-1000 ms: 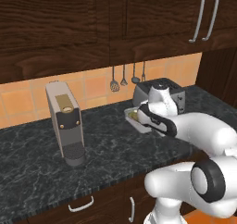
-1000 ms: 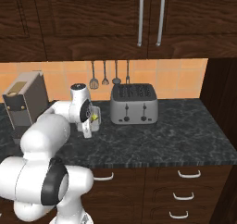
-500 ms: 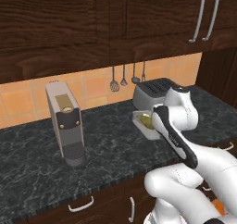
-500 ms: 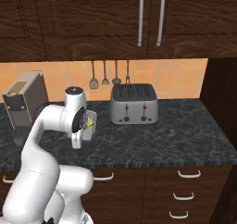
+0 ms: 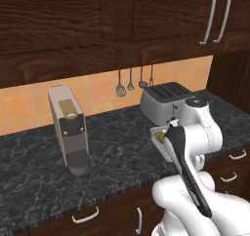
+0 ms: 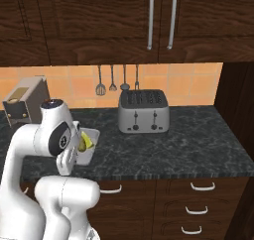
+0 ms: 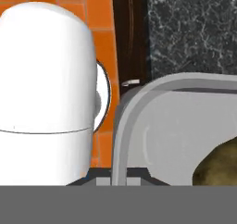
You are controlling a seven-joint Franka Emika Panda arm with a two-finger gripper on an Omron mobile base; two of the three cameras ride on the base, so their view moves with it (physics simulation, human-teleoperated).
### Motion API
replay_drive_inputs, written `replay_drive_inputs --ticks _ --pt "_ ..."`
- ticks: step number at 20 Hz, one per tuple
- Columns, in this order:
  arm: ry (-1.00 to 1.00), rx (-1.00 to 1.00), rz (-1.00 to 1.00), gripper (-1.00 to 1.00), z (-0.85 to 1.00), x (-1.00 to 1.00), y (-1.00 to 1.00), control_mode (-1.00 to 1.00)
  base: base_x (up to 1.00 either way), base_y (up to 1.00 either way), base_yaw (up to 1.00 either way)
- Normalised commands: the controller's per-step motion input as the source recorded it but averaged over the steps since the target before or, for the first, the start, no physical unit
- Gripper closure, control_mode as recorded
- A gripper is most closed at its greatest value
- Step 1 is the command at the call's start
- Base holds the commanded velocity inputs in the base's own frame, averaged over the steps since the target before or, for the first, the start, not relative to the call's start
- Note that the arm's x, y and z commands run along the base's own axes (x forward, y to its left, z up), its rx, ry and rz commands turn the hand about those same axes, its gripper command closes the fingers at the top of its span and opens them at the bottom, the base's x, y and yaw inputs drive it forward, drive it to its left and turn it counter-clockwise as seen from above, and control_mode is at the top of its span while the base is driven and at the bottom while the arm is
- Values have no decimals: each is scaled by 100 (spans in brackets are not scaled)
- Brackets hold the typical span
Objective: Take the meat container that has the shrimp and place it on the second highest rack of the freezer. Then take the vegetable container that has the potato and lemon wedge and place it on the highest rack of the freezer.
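The vegetable container (image 5: 160, 141) is a shallow grey tray held in the air over the counter's front edge, in front of the toaster. My gripper (image 5: 169, 131) is shut on its near rim, mostly hidden behind my own arm. In the right base view the container (image 6: 92, 146) shows the yellow lemon wedge (image 6: 86, 142) inside it, beside my wrist. The hand view looks along the container's grey rim (image 7: 124, 108), with the brown potato (image 7: 216, 166) at the lower right. The freezer, its racks and the meat container are out of view.
A silver toaster (image 5: 163, 101) stands just behind the container. A grey coffee machine (image 5: 69, 128) is at the left. Utensils (image 5: 131, 82) hang on the tiled wall. Dark cabinets (image 6: 149, 21) overhang the counter (image 6: 188, 145), and a tall dark panel (image 6: 239, 115) closes the right end.
My arm has folded back, carrying the container from beside the toaster toward the counter's front edge. The gripper stayed shut on it. The toaster and coffee machine have not moved.
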Motion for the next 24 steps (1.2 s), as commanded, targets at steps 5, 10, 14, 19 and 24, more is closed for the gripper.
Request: replay_drive_inputs --ticks 5,10,14,19,24 --pt "-28 -8 -10 100 15 -100 0 -100 0 0 0" --pt "-67 0 -2 100 -12 -95 0 -100 0 0 0" --pt "-50 1 3 100 -21 -93 0 -100 0 0 0" --pt "-18 0 1 100 -15 -51 0 100 -32 0 -3" --pt "0 0 0 100 0 0 0 100 -50 -1 -43"
